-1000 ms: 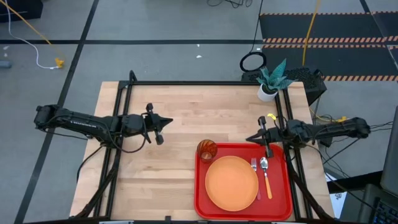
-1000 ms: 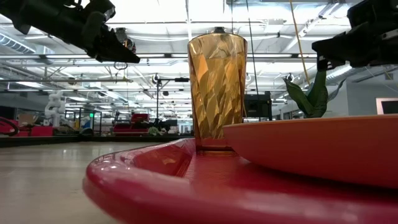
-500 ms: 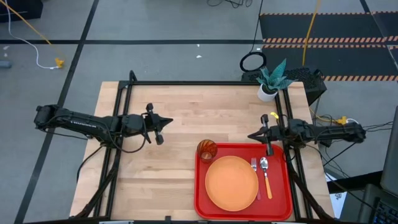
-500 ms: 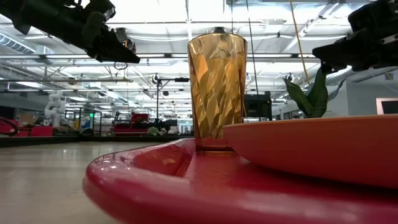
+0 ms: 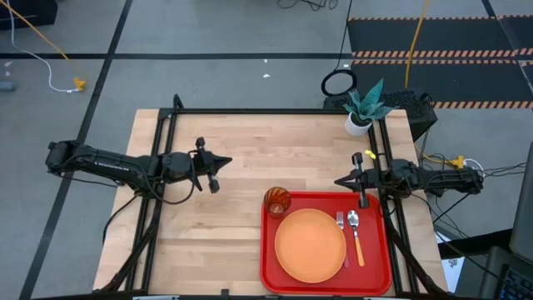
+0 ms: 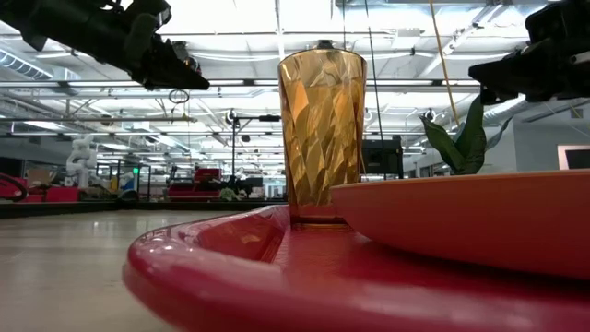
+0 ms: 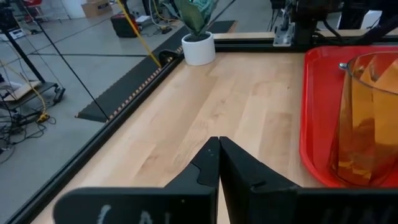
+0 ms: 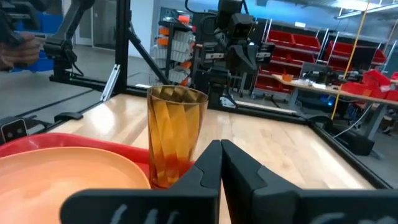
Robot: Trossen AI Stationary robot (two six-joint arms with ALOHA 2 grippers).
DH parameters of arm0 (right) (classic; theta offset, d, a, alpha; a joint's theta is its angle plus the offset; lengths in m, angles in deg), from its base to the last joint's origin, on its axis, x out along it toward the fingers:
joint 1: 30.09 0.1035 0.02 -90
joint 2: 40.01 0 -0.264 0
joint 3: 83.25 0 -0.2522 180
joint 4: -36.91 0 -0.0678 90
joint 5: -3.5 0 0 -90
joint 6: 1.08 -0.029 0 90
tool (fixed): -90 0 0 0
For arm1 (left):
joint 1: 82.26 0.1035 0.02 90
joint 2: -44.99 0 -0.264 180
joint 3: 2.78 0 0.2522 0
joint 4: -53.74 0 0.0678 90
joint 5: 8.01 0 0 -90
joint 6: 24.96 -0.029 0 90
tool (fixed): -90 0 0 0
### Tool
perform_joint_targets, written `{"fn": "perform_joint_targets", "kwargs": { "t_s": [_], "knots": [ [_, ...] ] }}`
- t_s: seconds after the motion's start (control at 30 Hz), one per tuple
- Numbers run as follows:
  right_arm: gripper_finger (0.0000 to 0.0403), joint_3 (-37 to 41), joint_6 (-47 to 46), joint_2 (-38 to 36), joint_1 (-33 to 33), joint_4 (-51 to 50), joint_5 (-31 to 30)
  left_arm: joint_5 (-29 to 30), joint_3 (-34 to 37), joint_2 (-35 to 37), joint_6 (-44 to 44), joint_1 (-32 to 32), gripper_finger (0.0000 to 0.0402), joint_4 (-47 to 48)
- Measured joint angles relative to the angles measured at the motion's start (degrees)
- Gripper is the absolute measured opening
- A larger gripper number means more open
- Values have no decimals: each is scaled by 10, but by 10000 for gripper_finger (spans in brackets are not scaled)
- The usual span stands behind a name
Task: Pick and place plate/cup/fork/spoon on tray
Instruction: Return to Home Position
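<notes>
The red tray (image 5: 271, 258) lies at the table's near right. On it rest the orange plate (image 5: 310, 244), the amber cup (image 5: 277, 200) standing upright at its far left corner, the red-handled fork (image 5: 342, 237) and the orange-handled spoon (image 5: 356, 237) side by side at the plate's right. My left gripper (image 5: 226, 162) is shut and empty above the table's left middle, to the left of the cup. My right gripper (image 5: 340, 182) is shut and empty just beyond the tray's far right edge. The cup also shows in the left wrist view (image 7: 370, 118) and the right wrist view (image 8: 174, 134).
A white pot with a green plant (image 5: 362, 112) stands at the far right corner. A black frame rail (image 5: 266, 111) runs along the table's far edge. Bare wood (image 5: 208, 242) lies left of the tray.
My right gripper has drawn back a little toward the table's right edge, away from the tray, staying shut. My left gripper and the things on the tray have kept still.
</notes>
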Motion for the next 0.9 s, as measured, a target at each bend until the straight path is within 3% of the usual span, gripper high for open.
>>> {"fn": "perform_joint_targets", "kwargs": {
  "t_s": [0.23, 0.5, 0.9],
  "knots": [
    [0, -1, 15, -1, 0, -29, -4, 0, 14, 16, -13, 0, 9, -13],
    [0, -1, 3, 3, 0, -32, -2, -1, 121, 85, -9, 1, 8, -109],
    [0, 0, 13, 5, 0, 4, -1, -41, 214, 183, -35, 1, 4, -184]
  ]
}}
